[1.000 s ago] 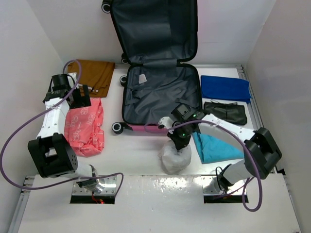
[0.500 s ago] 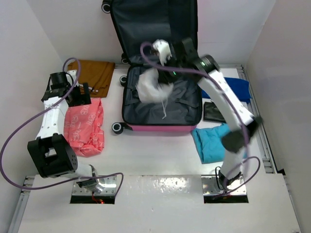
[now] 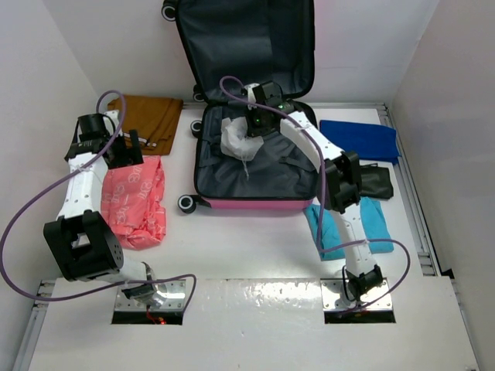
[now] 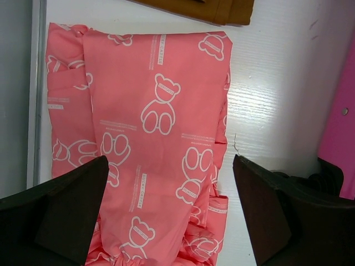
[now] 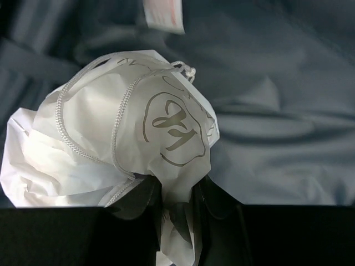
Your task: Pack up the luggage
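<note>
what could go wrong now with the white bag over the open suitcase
The right gripper pinches only a thin fold of the white bag, so the bag may slip out early and land crooked in the luggage. The drawstring hangs loose below the bag. It could catch on the gripper at release and drag the bag back out as the arm pulls away.

Nothing legible, even on white bag.
</note>
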`<state>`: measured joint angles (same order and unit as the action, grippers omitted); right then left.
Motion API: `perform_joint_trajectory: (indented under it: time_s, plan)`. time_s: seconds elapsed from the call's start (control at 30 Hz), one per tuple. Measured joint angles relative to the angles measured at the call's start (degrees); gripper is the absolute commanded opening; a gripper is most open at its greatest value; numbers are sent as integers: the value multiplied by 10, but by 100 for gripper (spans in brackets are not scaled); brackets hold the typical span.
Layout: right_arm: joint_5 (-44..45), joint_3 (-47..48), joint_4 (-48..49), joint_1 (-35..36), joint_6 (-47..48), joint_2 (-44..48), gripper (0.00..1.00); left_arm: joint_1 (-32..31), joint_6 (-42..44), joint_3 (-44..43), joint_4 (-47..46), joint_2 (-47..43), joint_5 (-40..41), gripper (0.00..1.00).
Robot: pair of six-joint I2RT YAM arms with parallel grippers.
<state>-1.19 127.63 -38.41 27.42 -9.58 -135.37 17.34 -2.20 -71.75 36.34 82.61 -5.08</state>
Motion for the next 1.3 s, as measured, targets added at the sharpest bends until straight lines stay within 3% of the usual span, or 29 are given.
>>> perform_joint_trajectory:
  time_s: [0.4,0.5,0.67,0.73,0.77,0.8,0.9,1.0,1.3]
  plan:
    - [9,2,160,2,-47,-20,5,4,-11,0,0,27,8,100]
    - [14,2,174,2,-48,-38,0,4,-13,0,0,33,8,100]
    - [17,-4,174,5,-47,-63,1,4,-13,0,0,36,9,100]
    - [17,-4,176,5,-45,-62,12,4,-13,0,0,36,9,100]
    - [17,-4,175,6,-43,-62,23,4,-13,0,0,36,9,100]
    - [17,-4,175,6,-43,-63,45,4,-13,0,0,36,9,100]
    - [16,-4,174,8,-43,-63,74,4,-15,0,0,36,9,100]
    - [15,-4,174,10,-44,-63,81,4,-15,0,0,36,9,100]
    - [10,-15,174,8,-63,-49,86,4,-28,0,-14,35,11,100]
